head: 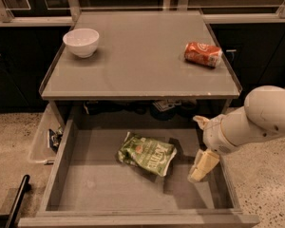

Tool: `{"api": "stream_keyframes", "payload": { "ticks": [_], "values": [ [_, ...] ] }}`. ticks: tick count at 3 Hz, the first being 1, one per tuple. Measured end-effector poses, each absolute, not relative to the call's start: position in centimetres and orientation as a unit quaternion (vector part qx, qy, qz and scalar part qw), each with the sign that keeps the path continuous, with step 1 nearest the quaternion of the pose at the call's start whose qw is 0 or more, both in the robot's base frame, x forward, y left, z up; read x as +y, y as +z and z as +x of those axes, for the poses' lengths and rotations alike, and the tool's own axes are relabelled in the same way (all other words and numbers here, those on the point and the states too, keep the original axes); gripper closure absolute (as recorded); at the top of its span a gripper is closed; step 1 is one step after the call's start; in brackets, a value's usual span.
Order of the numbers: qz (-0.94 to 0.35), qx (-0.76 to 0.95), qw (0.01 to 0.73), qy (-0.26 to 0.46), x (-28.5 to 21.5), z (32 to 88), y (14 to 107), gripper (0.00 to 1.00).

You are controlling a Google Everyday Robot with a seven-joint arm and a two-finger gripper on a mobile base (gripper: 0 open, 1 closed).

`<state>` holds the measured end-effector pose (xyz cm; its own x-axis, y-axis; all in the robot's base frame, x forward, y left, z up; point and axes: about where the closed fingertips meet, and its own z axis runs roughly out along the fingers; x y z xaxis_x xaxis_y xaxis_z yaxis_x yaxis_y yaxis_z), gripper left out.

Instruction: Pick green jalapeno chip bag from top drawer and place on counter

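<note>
— Camera view, biggest thing first?
— The counter (137, 65), grey, with the top drawer (85, 194) standing open below it.
— And the gripper?
— The gripper (198, 147) hangs over the drawer's right side, fingers spread apart and holding nothing.
— Where's the bag?
— The green jalapeno chip bag (147, 153) lies flat mid-drawer, near the gripper but apart from it.
— Smaller things?
— A white bowl (80, 42) sits back left on the counter, and a red-orange soda can (203, 54) lies on its side at the right.

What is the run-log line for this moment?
two-finger gripper open, in wide grey top drawer, beside crumpled green foil chip bag | bag on drawer floor, untouched | matte grey counter: no bag
</note>
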<state>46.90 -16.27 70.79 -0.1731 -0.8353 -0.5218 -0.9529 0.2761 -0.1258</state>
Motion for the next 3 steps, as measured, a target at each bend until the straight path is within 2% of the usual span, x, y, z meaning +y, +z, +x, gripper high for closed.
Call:
{"api": "stream_keyframes", "payload": {
  "ticks": [1, 3],
  "values": [
    [-0.585, 0.749, 0.280, 0.135, -14.9, 47.4, 70.1, 0.00],
    [-0.579, 0.721, 0.319, 0.208, -8.9, 48.9, 68.2, 0.00]
  ]
}}
